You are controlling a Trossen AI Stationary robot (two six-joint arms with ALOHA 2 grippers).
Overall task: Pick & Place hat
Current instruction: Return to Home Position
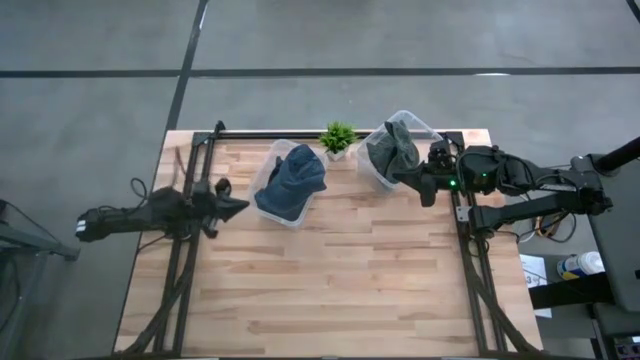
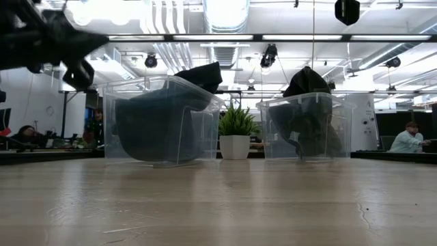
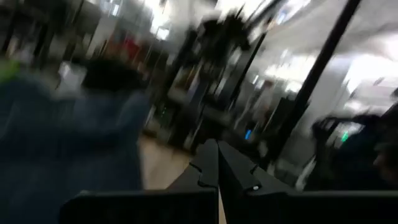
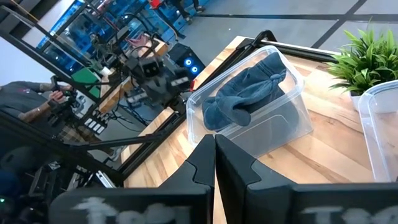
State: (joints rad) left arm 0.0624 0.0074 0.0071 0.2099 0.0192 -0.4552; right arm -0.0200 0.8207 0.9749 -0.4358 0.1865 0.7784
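Step in hand, as I read it: both arms go home, nothing left to carry. Blue cap [image 1: 297,178] lies in left bin [image 1: 260,188], heaped a little above the rim. A darker cap [image 1: 392,148] sits in right bin [image 1: 430,125], also poking over the top. Plant [image 1: 337,137] stands between the bins at the far edge of the bench [image 1: 330,290]. Left tool [image 1: 238,205] hangs high beside left bin on its outer side, fingers pressed together to a point, gripping nothing, apart from the wall as far as I can tell. Right tool [image 4: 214,142] is high above right bin's rim, fingers closed flat against each other, empty. To do this well: lift each arm up and back, away from its bin, not sideways. Both tips are well above the thin plastic walls, but a nudge could likely slide a bin or tip out a heaped cap. Tools closed all the way, slow near the bins
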